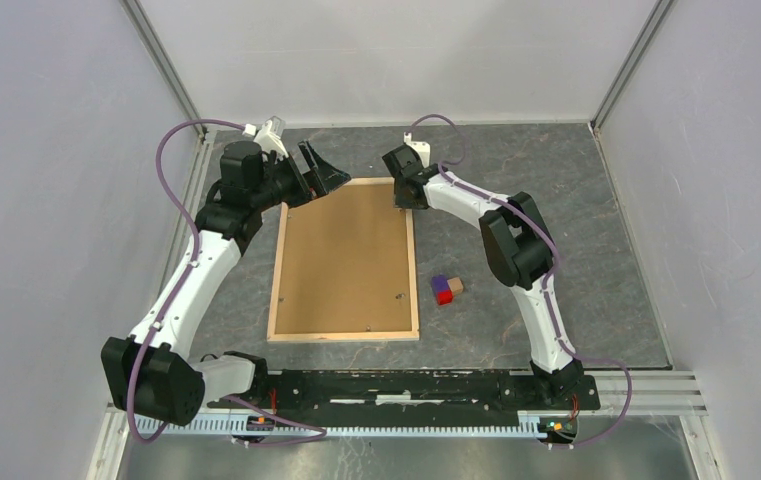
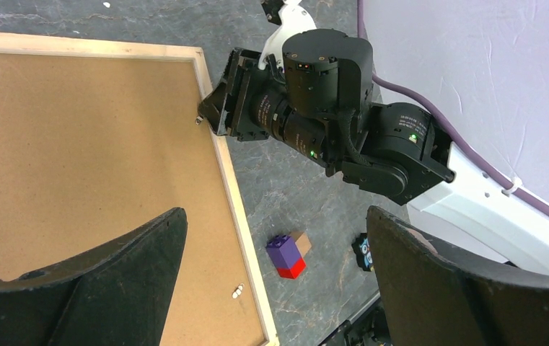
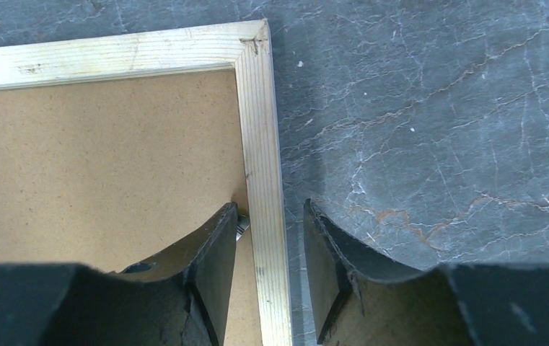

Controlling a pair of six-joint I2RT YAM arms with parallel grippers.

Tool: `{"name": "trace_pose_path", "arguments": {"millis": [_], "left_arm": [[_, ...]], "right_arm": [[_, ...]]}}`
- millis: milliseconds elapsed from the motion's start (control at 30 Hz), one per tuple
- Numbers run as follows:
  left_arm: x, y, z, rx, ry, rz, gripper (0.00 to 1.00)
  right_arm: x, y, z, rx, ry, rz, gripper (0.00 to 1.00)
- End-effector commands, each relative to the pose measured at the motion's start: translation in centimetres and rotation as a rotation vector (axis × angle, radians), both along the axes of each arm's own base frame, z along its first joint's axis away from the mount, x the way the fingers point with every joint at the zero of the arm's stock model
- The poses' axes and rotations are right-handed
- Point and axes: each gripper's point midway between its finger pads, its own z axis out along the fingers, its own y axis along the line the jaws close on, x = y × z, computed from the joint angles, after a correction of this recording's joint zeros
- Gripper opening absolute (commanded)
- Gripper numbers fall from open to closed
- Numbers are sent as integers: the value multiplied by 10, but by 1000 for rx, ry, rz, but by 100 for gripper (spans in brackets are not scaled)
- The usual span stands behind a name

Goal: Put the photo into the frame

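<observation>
The frame lies flat on the grey table, back side up, with the brown backing board filling it. The photo is hidden. My left gripper is open and empty, held above the frame's far left corner; its wrist view looks down on the frame's right slat and the board. My right gripper is at the far right corner. In its wrist view the right gripper straddles the right slat, one finger over the board, one over the table, with gaps on both sides.
A purple-and-red brick with a tan block lies just right of the frame; the brick also shows in the left wrist view. Small metal tabs sit on the board's edges. Grey walls enclose the table.
</observation>
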Motion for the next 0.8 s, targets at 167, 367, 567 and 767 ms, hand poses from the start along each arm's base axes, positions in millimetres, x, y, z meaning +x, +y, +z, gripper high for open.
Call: {"name": "trace_pose_path", "arguments": {"millis": [167,367,567,767], "left_arm": [[-5,-6,21,-52,-52,-25,100],[-6,-7,21,-55,-53,-29,100],[-6,-7,22,-58,-53,-31,100],[-6,-8,22,-60,-52,-33,100]], "right_arm": [[-56,1,-64,-92,245,116,52],[-59,7,-70,-63,257,125,56],[-58,9,-62,-48,242,130,56],[-69,1,-62,-40,253,102,45]]}}
